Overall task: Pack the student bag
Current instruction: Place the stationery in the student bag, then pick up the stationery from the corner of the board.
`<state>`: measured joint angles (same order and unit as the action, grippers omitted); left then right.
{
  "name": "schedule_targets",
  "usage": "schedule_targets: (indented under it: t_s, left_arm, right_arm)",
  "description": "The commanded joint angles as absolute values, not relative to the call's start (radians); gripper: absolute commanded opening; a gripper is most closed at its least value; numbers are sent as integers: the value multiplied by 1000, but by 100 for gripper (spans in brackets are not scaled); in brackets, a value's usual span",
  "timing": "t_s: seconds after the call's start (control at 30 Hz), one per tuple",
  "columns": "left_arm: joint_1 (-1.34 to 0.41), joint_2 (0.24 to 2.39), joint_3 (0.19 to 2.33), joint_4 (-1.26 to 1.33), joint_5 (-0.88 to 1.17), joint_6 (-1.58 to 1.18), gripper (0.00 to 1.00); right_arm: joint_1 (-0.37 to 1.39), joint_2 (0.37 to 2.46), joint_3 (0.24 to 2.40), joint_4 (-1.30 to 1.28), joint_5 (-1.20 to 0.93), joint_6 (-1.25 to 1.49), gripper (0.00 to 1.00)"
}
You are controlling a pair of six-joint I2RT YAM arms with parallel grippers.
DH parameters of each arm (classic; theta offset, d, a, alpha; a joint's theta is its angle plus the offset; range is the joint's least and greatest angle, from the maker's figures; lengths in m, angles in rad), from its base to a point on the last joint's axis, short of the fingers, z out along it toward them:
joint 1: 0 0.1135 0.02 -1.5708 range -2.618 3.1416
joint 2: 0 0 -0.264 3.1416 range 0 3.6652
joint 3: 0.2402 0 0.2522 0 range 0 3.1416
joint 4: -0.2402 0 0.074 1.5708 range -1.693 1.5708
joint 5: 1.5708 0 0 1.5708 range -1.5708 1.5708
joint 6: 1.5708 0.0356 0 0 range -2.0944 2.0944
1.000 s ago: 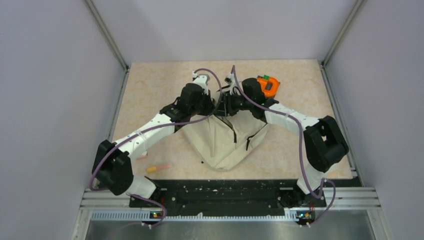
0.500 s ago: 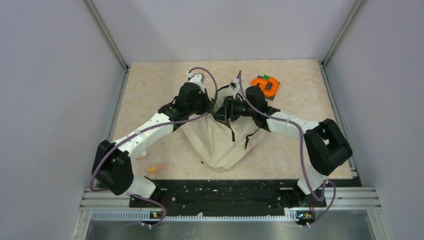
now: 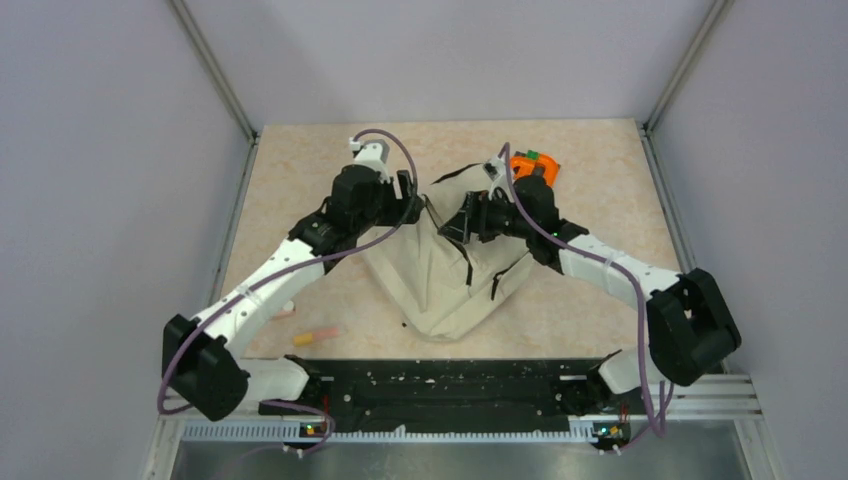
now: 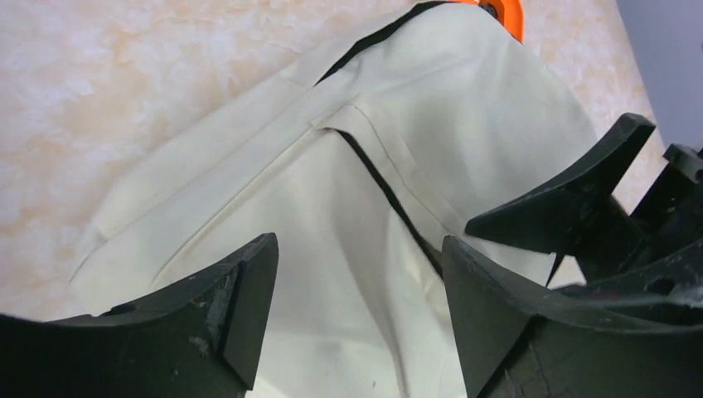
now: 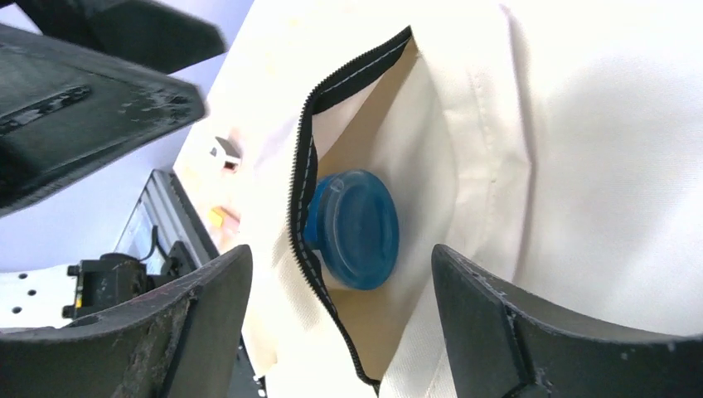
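The student bag [image 3: 440,285], cream fabric with black zip lines, lies mid-table with its top edge toward the back. My left gripper [image 3: 410,190] hovers at its upper left, open, with only fabric [image 4: 332,174] below the fingers [image 4: 358,265]. My right gripper [image 3: 462,222] hangs at the bag's upper right, also open and holding nothing [image 5: 340,265]. Under it a black zipper [image 5: 303,199] gapes, and a blue round lid [image 5: 356,228] shows inside the pocket. The right gripper's fingers [image 4: 572,207] show at the right of the left wrist view.
An orange tool with a green button [image 3: 535,168] lies behind the right gripper at the back right, its edge peeking over the bag [image 4: 507,10]. A small yellow-orange stick [image 3: 315,336] and a pinkish bit [image 3: 285,313] lie near the front left. Metal posts frame the table.
Both grippers were close together at the bag's top; they have opened and drawn apart, the left arm swinging left, the right arm right. The bag's top edge now shows between them.
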<state>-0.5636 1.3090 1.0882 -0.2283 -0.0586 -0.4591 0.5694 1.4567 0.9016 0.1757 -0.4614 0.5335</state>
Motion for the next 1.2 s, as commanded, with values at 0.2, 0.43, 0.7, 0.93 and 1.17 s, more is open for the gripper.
schedule_targets:
  t_s: [0.2, 0.43, 0.7, 0.93, 1.17]
  left_arm:
    - [-541, 1055, 1013, -665, -277, -597, 87]
    - [-423, 889, 843, -916, -212, -913, 89]
    - [-373, 735, 734, -1158, -243, -1248, 89]
    - [-367, 711, 638, -1198, -236, -1378, 88]
    - [-360, 811, 559, -1083, -176, -1395, 79]
  right_arm:
    - [492, 1268, 862, 131, -293, 402, 90]
    - [473, 1208, 847, 92, -226, 350, 91]
    - [453, 1154, 812, 84, -204, 354, 91]
    - [451, 1132, 801, 64, -156, 339, 91]
    - [451, 1132, 799, 75, -162, 350, 91]
